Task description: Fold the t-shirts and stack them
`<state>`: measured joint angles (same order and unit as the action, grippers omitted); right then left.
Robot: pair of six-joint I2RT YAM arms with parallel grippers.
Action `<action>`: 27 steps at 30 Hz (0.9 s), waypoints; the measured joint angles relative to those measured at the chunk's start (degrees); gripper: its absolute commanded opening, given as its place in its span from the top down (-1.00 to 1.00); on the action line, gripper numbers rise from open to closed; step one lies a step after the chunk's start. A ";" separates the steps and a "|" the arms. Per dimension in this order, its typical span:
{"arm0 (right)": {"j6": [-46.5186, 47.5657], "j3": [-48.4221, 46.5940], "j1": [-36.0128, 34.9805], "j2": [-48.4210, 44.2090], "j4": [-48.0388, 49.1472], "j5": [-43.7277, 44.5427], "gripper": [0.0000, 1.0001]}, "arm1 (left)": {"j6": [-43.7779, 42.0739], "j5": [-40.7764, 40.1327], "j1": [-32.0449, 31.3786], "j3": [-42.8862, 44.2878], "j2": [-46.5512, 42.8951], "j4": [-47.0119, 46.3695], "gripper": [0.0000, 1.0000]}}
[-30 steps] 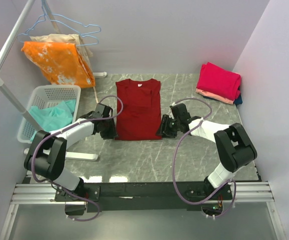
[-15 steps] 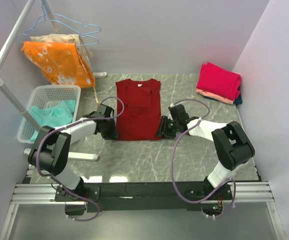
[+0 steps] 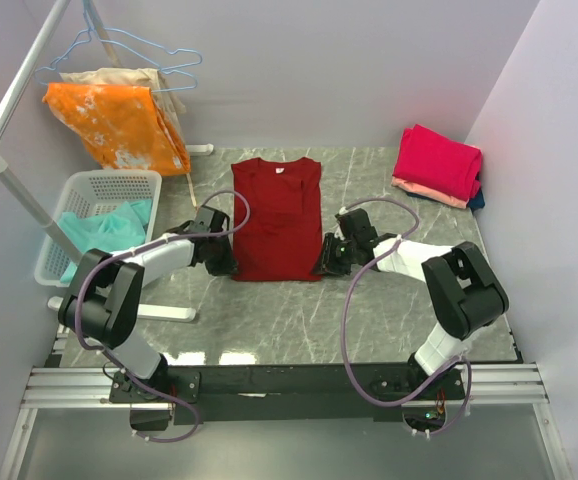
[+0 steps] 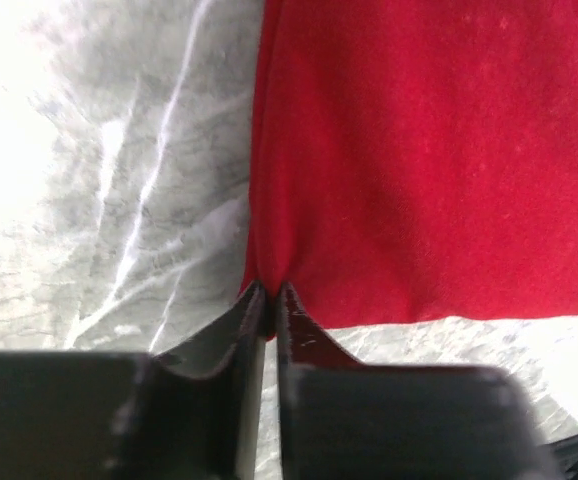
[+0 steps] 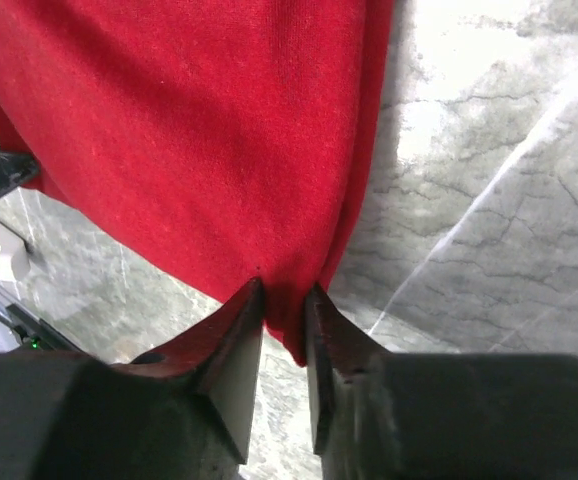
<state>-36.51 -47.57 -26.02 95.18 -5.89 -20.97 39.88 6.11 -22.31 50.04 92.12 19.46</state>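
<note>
A maroon t-shirt (image 3: pixel 277 215) lies flat on the marble table, sleeves folded in, collar at the far end. My left gripper (image 3: pixel 231 262) is at its near left corner. In the left wrist view the jaws (image 4: pixel 271 292) are pressed together on the hem corner of the red cloth (image 4: pixel 419 150). My right gripper (image 3: pixel 324 262) is at the near right corner. In the right wrist view its jaws (image 5: pixel 286 295) grip a fold of the cloth (image 5: pixel 189 120) that fills the gap between them.
Folded t-shirts are stacked at the back right: bright pink (image 3: pixel 437 160) on peach (image 3: pixel 424 190), dark blue (image 3: pixel 477 198) beneath. A white basket (image 3: pixel 99 190) holding a teal t-shirt (image 3: pixel 104 232) stands left. An orange cloth (image 3: pixel 119 120) hangs on a rack (image 3: pixel 9 170).
Both grippers slid slightly inward onto the shirt's near corners and their jaws closed on the hem. The shirt itself has not moved.
</note>
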 measured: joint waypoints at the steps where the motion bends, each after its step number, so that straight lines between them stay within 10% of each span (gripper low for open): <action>1: -0.07 0.00 0.00 0.13 0.13 -0.17 0.52 | 0.02 0.33 -0.04 -0.15 0.00 -0.04 0.98; 5: 0.09 0.00 -0.15 0.81 0.55 -1.01 1.00 | 0.15 1.62 -0.61 -1.38 0.02 -0.83 0.98; 27: -0.11 12.11 -1.88 -14.80 -1.77 -0.44 1.00 | 8.28 -2.38 -8.33 -10.12 -16.46 7.78 0.98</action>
<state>-36.62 -35.46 -27.90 80.38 -7.66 -21.41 48.16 3.73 -30.63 39.92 75.66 27.24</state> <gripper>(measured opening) 0.015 0.023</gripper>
